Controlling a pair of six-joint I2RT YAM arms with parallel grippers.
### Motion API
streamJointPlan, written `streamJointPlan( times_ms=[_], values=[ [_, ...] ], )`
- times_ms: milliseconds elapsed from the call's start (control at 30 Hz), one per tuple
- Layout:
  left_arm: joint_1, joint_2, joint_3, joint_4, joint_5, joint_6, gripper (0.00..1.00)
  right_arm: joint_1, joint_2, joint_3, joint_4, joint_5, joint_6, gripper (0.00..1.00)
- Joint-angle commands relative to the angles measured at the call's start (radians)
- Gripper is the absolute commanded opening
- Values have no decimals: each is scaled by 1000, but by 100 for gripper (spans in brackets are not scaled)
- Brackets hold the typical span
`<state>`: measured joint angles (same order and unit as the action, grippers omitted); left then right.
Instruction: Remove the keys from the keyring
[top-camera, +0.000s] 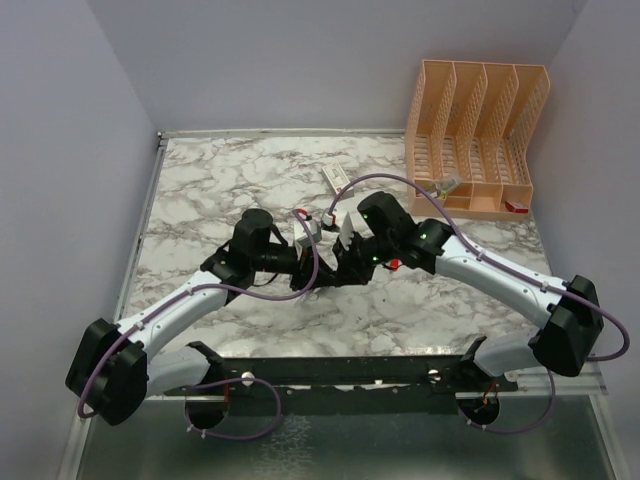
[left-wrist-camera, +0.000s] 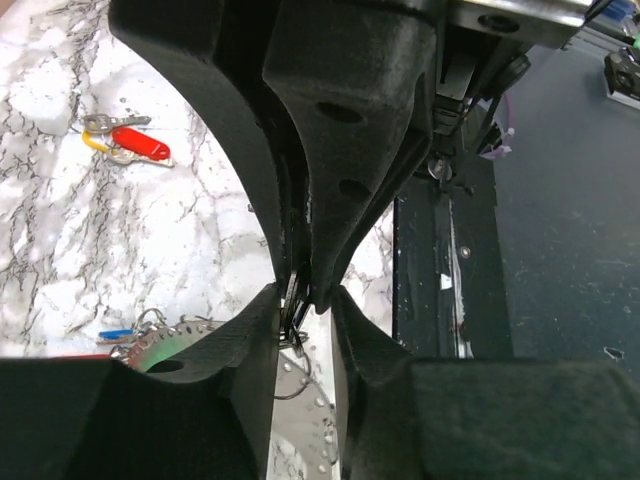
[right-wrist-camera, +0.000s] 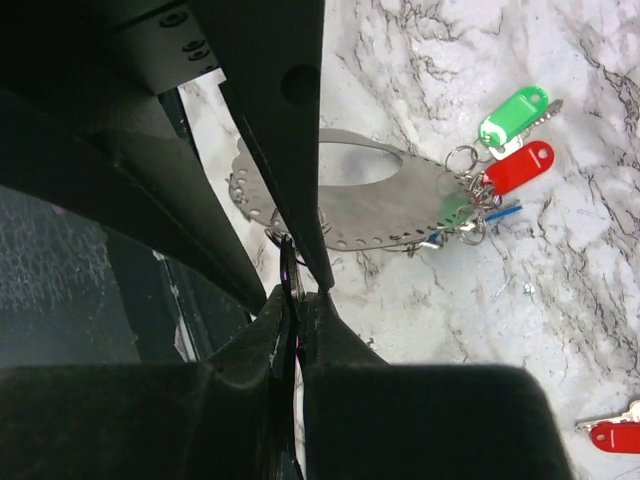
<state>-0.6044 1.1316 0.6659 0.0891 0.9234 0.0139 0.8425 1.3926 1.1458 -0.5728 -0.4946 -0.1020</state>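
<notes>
Keyring is pretty much buried in the top view. Both arms meet mid-table, left gripper coming in from 8 o'clock and right gripper from 4 o'clock. The tips almost touch, and the wrists cover whatever's between them. White box sits well clear at 12.

Left wrist cam: fingers pinched nearly together on a small ring of wire poking out below the tips. The keyring's grey perforated edge shows at 8 o'clock from the tips, with a blue key right beside it. A loose red key lies well apart at 10 o'clock, so my guess is at least one is off.

Right wrist cam: fingers clamped on a dark sliver; can't tell if that's a key or the same ring. The keyring hangs above the marble at 1 o'clock from the tips, long axis running roughly 9 to 3, near rim touching the fingers. Green key and red key hang off its 3 o'clock end. I reckon the pull has to go away from that rim, and the right arm looks closer to it.
</notes>
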Motion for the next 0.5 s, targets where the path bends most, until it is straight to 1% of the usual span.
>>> streamJointPlan(
  times_ms=[0, 100, 133, 200, 233, 300, 400, 467],
  values=[
    [-6, 18, 26, 15, 81, -9, 23, 0, -29, -8, 42, -43, -12, 1],
    [-5, 18, 29, 15, 84, -10, 10, -1, -29, -11, 45, -45, -13, 1],
    [-5, 16, 31, 16, 84, -9, 8, 0, -28, -12, 46, -45, -13, 1],
    [-5, 12, 31, 19, 86, -10, 7, -1, -27, -15, 48, -48, -14, 1],
    [-5, 12, 30, 23, 85, -9, 9, 0, -27, -17, 48, -52, -15, 1],
    [-5, 10, 25, 37, 86, -23, 21, 0, -26, -17, 48, -63, -19, 1],
    [-5, 12, 21, 58, 97, -51, 29, 0, -26, -17, 49, -75, -22, 1],
    [-6, 11, 20, 62, 98, -55, 31, 1, -30, -17, 48, -85, -25, 1]
  ],
)
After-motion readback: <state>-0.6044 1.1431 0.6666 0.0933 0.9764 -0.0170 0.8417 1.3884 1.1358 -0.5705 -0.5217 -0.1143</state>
